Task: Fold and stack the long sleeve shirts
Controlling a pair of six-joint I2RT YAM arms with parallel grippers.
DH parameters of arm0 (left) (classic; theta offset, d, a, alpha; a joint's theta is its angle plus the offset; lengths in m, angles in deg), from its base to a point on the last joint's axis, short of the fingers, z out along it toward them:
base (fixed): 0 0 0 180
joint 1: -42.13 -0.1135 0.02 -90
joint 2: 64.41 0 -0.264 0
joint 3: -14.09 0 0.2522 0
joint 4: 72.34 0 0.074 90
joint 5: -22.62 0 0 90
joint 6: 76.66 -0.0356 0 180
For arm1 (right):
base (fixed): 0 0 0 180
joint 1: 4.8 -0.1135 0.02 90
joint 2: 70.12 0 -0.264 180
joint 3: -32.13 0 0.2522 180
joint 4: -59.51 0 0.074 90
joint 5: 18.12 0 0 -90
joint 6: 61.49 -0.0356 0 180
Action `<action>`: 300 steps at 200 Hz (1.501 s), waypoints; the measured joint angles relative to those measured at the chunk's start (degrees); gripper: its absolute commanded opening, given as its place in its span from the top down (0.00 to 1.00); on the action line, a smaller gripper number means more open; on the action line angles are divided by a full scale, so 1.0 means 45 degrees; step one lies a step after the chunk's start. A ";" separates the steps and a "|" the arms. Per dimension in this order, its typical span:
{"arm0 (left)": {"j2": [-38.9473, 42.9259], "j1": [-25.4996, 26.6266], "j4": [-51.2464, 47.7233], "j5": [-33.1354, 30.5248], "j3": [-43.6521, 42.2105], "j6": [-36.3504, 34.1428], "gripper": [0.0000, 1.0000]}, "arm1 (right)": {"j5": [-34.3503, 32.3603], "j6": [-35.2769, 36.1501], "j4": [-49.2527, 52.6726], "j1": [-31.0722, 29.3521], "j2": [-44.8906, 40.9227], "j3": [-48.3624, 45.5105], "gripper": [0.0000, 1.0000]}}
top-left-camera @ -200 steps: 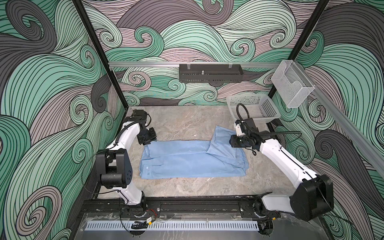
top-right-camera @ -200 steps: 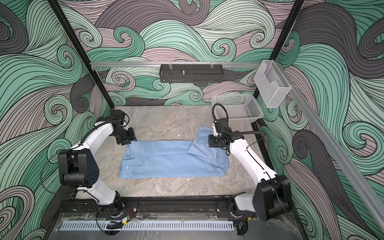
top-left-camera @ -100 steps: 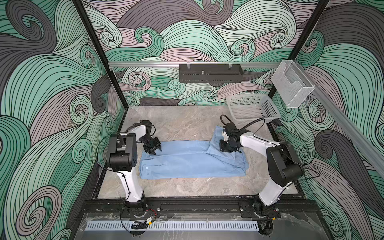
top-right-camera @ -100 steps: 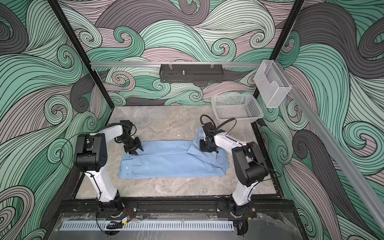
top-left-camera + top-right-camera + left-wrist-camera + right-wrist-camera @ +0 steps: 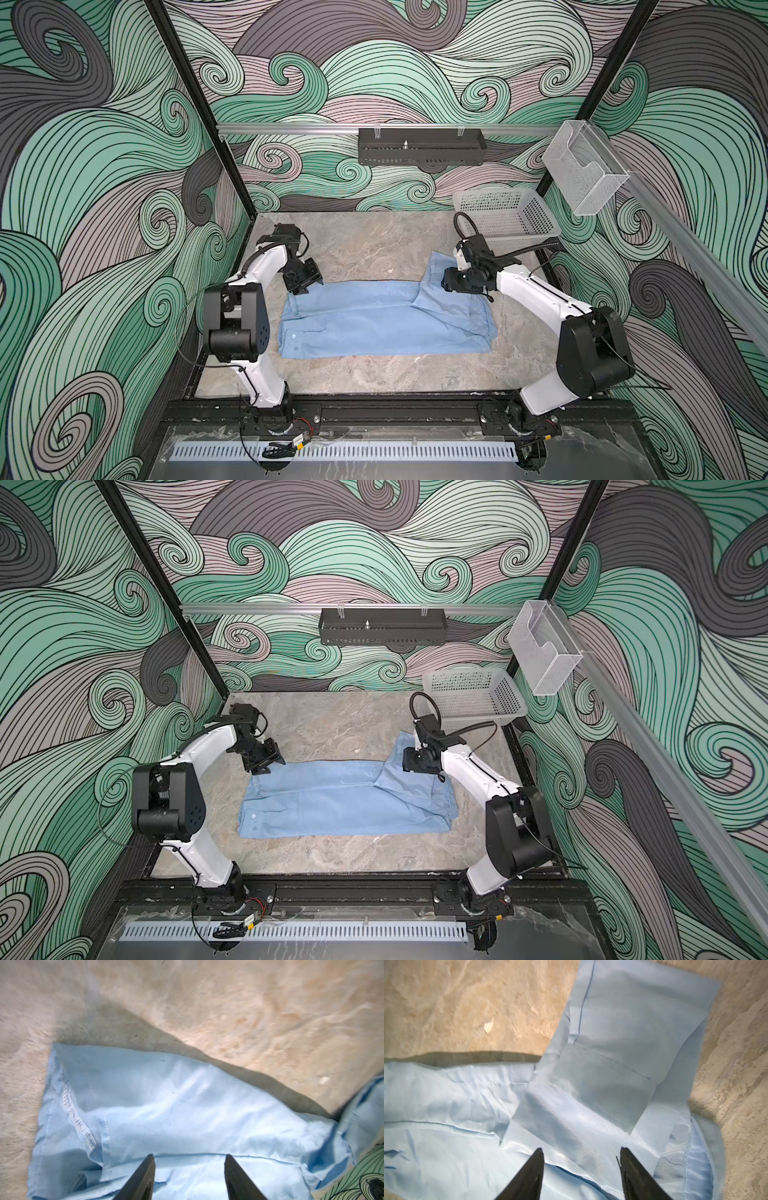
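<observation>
In a top view the light blue shirt lies part-folded on the desk. My left claw is at its ten o'clock corner and my right claw at two. Left wrist: wide, empty. Right wrist: wide; I could snag the sleeve, undoing folds.

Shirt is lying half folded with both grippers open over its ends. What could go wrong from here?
1. The left gripper hangs over layered hems of the shirt; a pinch may catch only the top layer and pull the fold apart.
2. The sleeve juts out toward the basket; if the right gripper misses it, it would be left sticking out.
3. The right arm's cable loops near the basket and could snag.
</observation>
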 measured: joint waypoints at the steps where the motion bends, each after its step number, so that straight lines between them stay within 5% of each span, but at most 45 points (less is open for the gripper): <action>1: 0.0044 0.0010 0.0000 0.0010 0.0010 -0.0005 0.43 | -0.0015 0.0000 0.0005 0.0005 0.0010 0.0029 0.37; 83: 0.1229 0.0097 -0.0563 0.0073 -0.0374 -0.0330 0.43 | 0.0087 -0.1389 0.0636 0.1263 0.2783 0.1370 0.36; 103: 0.1345 0.0107 -0.0709 0.0073 -0.0491 -0.0359 0.43 | 0.0724 -0.1812 0.0568 0.1273 0.3133 0.1394 0.50; 124: 0.1535 0.0112 -0.0767 0.0068 -0.0491 -0.0423 0.43 | 0.1428 -0.2244 0.0393 0.1273 0.3215 0.1394 0.85; 139: 0.1695 0.0112 -0.0801 0.0068 -0.0495 -0.0505 0.43 | 0.1987 -0.2633 0.0160 0.1273 0.3196 0.1394 1.00; 181: 0.2263 0.0112 -0.0986 0.0102 -0.0495 -0.0685 0.43 | 0.3016 -0.2540 0.0049 0.0865 0.2395 0.1501 1.00; 243: 0.4439 0.0165 -0.0986 0.1054 -0.1098 -0.1540 0.45 | 0.5076 -0.0510 0.0860 -0.0840 -0.0238 0.2322 1.00; 300: 0.6348 0.0835 -0.0214 0.2322 -0.2176 -0.2035 0.44 | 0.7135 0.0884 0.1904 -0.1967 -0.0690 0.2293 1.00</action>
